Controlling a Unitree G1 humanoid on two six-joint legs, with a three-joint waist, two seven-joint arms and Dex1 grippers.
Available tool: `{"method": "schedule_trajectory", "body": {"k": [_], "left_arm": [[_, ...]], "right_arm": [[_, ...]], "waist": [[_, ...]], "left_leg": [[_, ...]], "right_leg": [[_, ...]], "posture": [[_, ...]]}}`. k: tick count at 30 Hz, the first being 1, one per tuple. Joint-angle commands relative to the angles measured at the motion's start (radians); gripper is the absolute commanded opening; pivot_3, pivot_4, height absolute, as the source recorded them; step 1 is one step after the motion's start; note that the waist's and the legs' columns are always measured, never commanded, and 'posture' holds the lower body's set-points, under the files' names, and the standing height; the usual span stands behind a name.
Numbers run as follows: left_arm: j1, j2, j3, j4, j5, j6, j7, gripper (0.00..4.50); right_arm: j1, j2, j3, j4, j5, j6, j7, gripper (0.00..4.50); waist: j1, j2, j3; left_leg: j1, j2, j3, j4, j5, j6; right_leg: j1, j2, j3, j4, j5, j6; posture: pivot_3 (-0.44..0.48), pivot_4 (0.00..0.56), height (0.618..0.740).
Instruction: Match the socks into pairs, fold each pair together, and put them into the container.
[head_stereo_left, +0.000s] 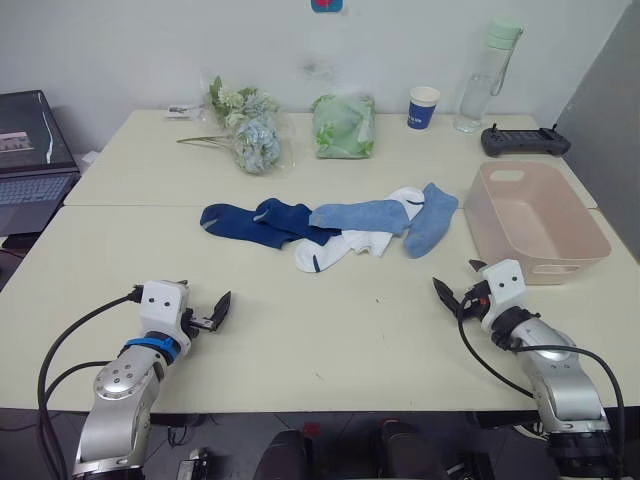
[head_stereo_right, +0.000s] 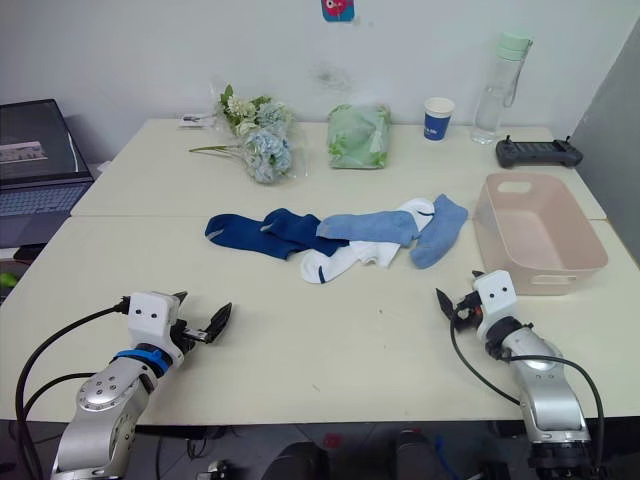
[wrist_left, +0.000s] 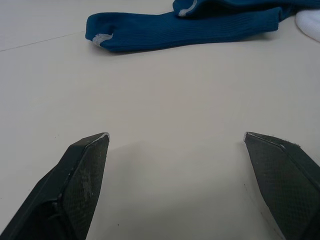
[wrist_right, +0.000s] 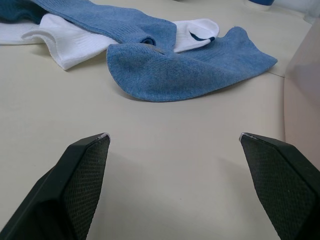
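Tabletop (head_stereo_left: 330, 330): cream, two slabs butted, seam running across just behind the sock pile.

Pink container (head_stereo_left: 535, 218): upright on the tabletop, just to the right of the sock pile, nothing inside that I can see. Cut-out handle slot visible on its far wall.

Laptop (head_stereo_left: 30, 150): off the tabletop's left edge, lid open.

Sock pile, all loose and unfolded, mid-tabletop in a row left of the container:
- navy socks (head_stereo_left: 250, 222): two, overlapping, at the end farthest from the container.
- light blue sock (head_stereo_left: 362, 214): lying across the white ones, touching the navy pair.
- second light blue sock (head_stereo_left: 431, 218): end of the row nearest the container, not touching it.
- white socks (head_stereo_left: 340, 246): partly under the light blue ones, dark mark showing on the front one.

Behind the pile, near the wall: flower bunch (head_stereo_left: 245, 125), green plastic bag (head_stereo_left: 344, 126), blue-and-white paper cup (head_stereo_left: 423, 107), clear water bottle (head_stereo_left: 484, 82) with a pale green cap, black controller (head_stereo_left: 524, 140) behind the container.

Left gripper (head_stereo_left: 212, 315): low over bare tabletop, near side of the navy socks, well apart from them. Fingers spread apart, holding nothing.

Right gripper (head_stereo_left: 452, 291): low over bare tabletop, just off the container's near-left corner, near side of the second light blue sock. Fingers spread apart, holding nothing.
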Motion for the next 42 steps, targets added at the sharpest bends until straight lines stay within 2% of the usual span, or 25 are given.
{"method": "schedule_trajectory", "body": {"k": [1,24,42], "left_arm": [[0.02,0.006,0.019,-0.04,0.005,-0.027,0.005,4.5],[-0.009,-0.006,0.002,-0.021,0.003,-0.036,0.002,4.5],[0.01,-0.02,-0.009,-0.039,-0.037,-0.061,-0.058,4.5]], "right_arm": [[-0.016,-0.001,-0.008,-0.011,0.005,-0.026,0.0,4.47],[-0.031,-0.006,-0.01,-0.007,0.002,-0.027,-0.002,4.47],[-0.017,-0.032,-0.012,-0.03,0.007,-0.028,0.025,4.47]], "waist": [[0.0,0.0,0.0],[0.001,0.0,0.0],[0.001,0.0,0.0]], "left_leg": [[0.0,0.0,0.0,0.0,0.0,0.0],[0.0,0.0,0.001,0.0,0.0,0.0],[0.0,0.0,0.001,0.0,0.0,0.0]], "right_leg": [[0.0,0.0,0.0,0.0,0.0,0.0],[0.0,0.0,0.0,0.0,0.0,0.0],[0.0,0.0,0.0,0.0,0.0,0.0]], "posture": [[0.0,0.15,0.74],[0.0,0.15,0.74],[0.0,0.15,0.74]]}}
